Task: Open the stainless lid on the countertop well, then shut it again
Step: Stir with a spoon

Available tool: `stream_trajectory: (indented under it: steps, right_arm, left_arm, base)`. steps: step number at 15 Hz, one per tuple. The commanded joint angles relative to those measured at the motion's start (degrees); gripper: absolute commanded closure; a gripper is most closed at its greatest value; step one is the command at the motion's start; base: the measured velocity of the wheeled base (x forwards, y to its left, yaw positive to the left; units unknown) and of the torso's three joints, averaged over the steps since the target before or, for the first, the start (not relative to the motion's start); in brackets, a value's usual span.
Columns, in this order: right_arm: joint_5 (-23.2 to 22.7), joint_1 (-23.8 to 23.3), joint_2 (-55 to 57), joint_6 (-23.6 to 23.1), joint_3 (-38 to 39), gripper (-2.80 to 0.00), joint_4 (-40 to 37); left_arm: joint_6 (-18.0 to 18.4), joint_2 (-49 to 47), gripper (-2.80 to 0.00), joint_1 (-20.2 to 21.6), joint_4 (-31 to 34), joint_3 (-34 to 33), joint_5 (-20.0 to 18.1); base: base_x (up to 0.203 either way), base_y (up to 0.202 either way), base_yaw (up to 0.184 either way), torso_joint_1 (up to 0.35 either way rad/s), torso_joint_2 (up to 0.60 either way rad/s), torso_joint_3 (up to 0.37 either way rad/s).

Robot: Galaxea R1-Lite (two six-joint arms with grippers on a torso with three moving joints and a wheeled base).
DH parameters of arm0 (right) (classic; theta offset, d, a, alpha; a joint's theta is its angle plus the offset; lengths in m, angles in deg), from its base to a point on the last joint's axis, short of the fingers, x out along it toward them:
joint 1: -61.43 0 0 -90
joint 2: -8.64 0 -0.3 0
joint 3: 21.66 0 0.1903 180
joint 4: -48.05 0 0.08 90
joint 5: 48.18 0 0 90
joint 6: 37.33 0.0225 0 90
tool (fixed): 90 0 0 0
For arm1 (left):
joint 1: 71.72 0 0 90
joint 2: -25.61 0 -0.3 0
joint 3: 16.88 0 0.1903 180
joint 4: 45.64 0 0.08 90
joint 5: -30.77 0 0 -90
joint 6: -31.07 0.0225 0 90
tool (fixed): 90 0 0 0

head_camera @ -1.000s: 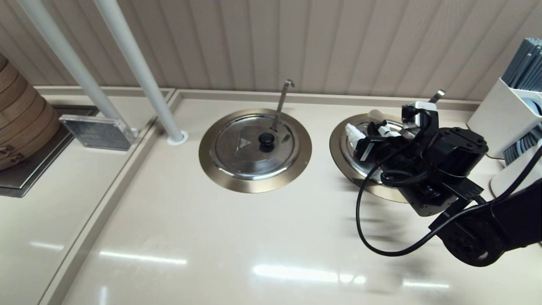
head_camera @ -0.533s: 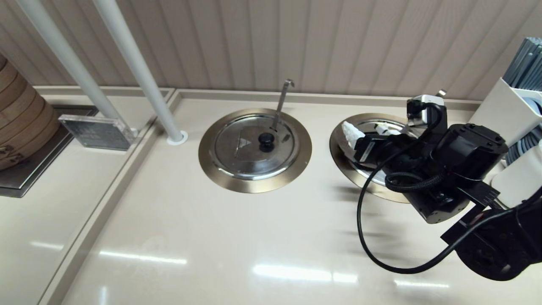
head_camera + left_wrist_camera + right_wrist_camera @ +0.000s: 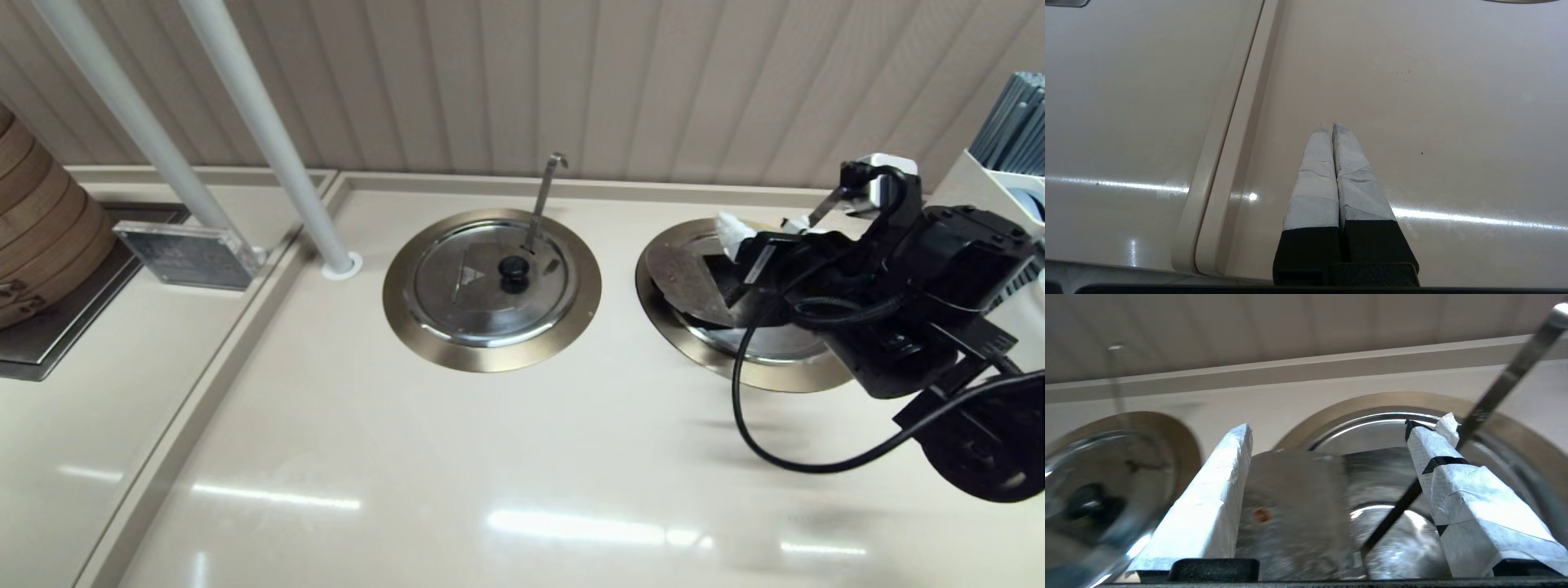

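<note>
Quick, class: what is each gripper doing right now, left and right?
Left gripper: shut, holding nothing.
Right gripper: open over the stainless lid, its flap folded back on the countertop well.

Twin lid (image 3: pixel 490 284) closed in its bronze ring (image 3: pixel 408 314), hook-tipped ladle handle (image 3: pixel 545 194) upright. Bamboo steamers (image 3: pixel 41 237) far left; two white poles (image 3: pixel 261 131); utensil holder (image 3: pixel 992 192) far right.

right gripper (image 3: pixel 1331 457) spread | stainless lid (image 3: pixel 1294 506) flap folded back | countertop well (image 3: pixel 1502 428)
</note>
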Motion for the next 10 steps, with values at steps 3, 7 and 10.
stream_trajectory:
  steps: [3,7,10]
  right_arm:
    - [1.2,-9.3,4.4,-0.9,-7.6,-2.8,-9.1]
    - [2.0,-12.0,7.7,1.4,-14.3,-2.8,-15.5]
    - [2.1,-13.1,10.5,1.6,-23.5,-2.8,-25.2]
  left_arm:
    - [0.0,-0.1,0.0,0.0,0.0,0.0,0.0]
    - [0.0,-0.1,0.0,0.0,0.0,0.0,0.0]
    - [0.0,-0.1,0.0,0.0,0.0,0.0,0.0]
  base:
    - [0.0,0.0,0.0,0.0,0.0,0.0]
    - [0.0,0.0,0.0,0.0,0.0,0.0]
    - [0.0,0.0,0.0,0.0,0.0,0.0]
